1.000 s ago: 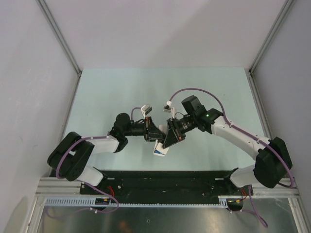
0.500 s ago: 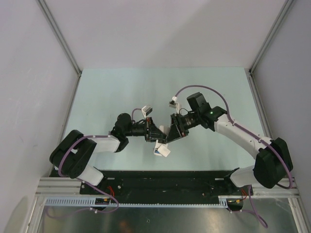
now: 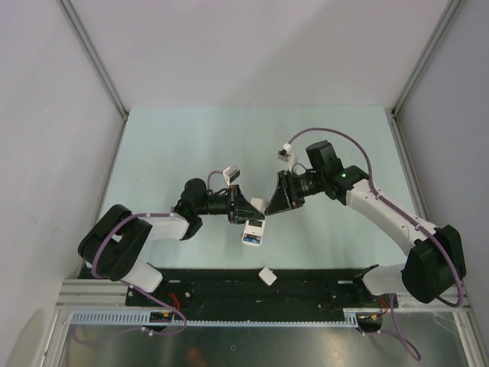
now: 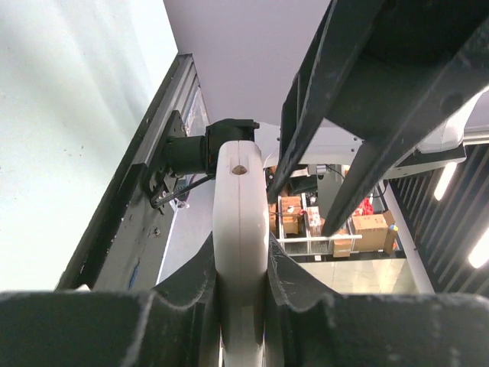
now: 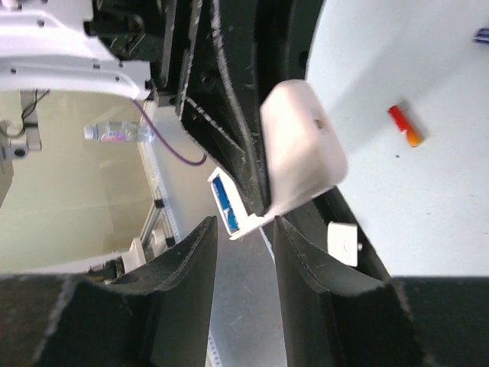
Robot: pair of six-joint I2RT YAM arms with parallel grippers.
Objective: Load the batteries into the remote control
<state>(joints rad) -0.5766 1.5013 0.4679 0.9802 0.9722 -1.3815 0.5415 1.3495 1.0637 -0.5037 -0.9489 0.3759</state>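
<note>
My left gripper (image 3: 246, 216) is shut on the white remote control (image 3: 253, 228) and holds it above the table; in the left wrist view (image 4: 243, 260) its jaws clamp the remote's (image 4: 240, 206) two sides. The open battery bay holds a bright blue battery (image 5: 223, 200), also visible from the top (image 3: 250, 238). My right gripper (image 3: 273, 203) is open and empty, just right of the remote (image 5: 302, 145), not touching it. A red battery (image 5: 403, 126) lies on the table. A dark blue-purple battery (image 5: 481, 34) shows at the frame edge. The grey-silver battery is out of view.
A small white cover plate (image 3: 267, 276) lies on the black base rail at the near edge; it also shows in the right wrist view (image 5: 342, 243). The pale green table (image 3: 191, 145) is walled by grey panels on three sides.
My right gripper has drawn back to the right, away from the remote. The small white cover plate has dropped onto the black base rail. The left gripper still holds the remote.
</note>
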